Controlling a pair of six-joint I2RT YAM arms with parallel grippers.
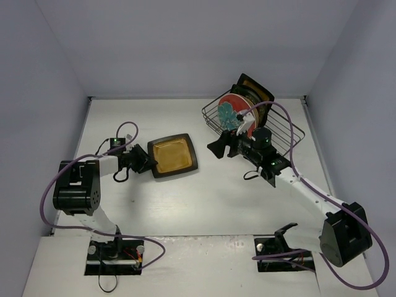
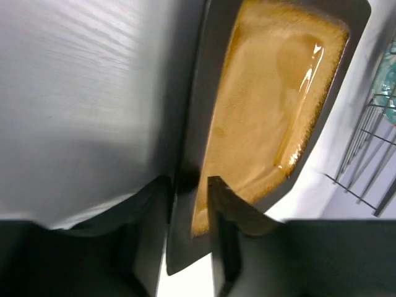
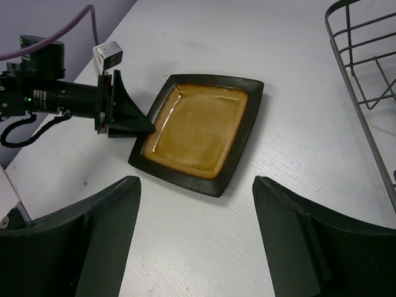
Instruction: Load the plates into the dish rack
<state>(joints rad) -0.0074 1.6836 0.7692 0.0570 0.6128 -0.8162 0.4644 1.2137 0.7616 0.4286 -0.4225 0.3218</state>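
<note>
Dish rack (image 1: 281, 133) of black wire sits at the far right of the worktop (image 1: 204, 204), and it holds plates standing on edge. Nearest the front is a round red plate with teal flowers (image 1: 230, 111). At the back a square amber plate with a dark rim (image 1: 255, 88) leans up above the wires. Between those two there is a dark plate. The right arm (image 1: 297, 182) reaches across the near side of the rack, so part of the inside is hidden from above.

A second amber plate (image 3: 201, 130), also square and dark-rimmed, lies on the worktop left of the rack and well apart from it. The left tool (image 2: 189, 180) is at its left edge, with the rim running between the two fingers. Close up it is blurred and dark there, and I can't tell whether the fingers are pinching the rim or only straddling it.

The right tool (image 3: 197, 183) hangs in the air between the rack and that plate, fingers wide apart with nothing in them. From its own camera only a corner of the rack shows, cut off at the picture's edge.
</note>
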